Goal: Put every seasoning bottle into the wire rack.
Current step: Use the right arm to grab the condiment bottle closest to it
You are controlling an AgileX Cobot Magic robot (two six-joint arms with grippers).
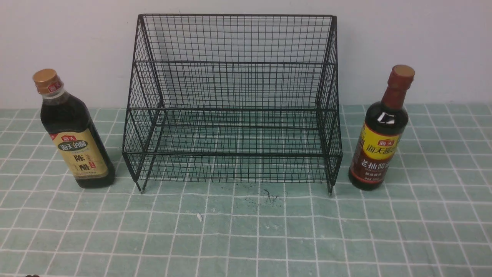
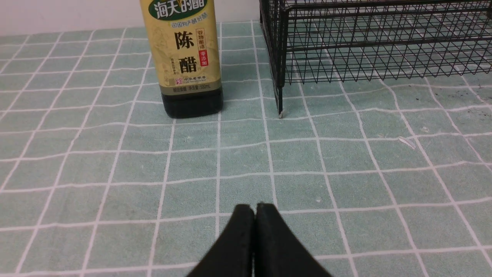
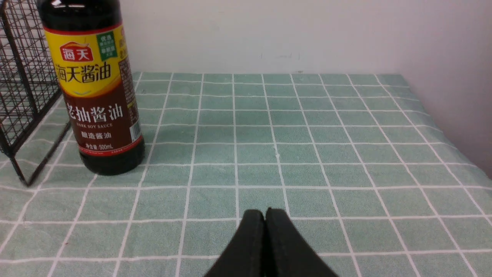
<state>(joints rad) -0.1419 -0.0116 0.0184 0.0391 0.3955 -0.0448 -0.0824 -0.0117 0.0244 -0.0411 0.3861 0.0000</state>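
Observation:
The black wire rack (image 1: 232, 104) stands at the back middle of the table with nothing in it. Left of it stands the broad seasoning bottle (image 1: 73, 134) with a gold cap and tan label, also seen in the left wrist view (image 2: 184, 57). Right of the rack stands the slimmer bottle (image 1: 380, 134) with a reddish-brown cap and yellow-and-maroon label, seen too in the right wrist view (image 3: 94, 88). My left gripper (image 2: 255, 207) is shut and holds nothing, well short of the broad bottle. My right gripper (image 3: 265, 213) is likewise shut and bare, short of the slim bottle. Neither arm shows in the front view.
A green checked cloth (image 1: 246, 231) covers the table. A pale wall rises behind the rack, and another wall (image 3: 461, 77) closes the right side. Dark specks (image 1: 269, 194) and a small white scrap (image 1: 199, 216) lie before the rack. A rack leg (image 2: 280, 104) stands beside the broad bottle.

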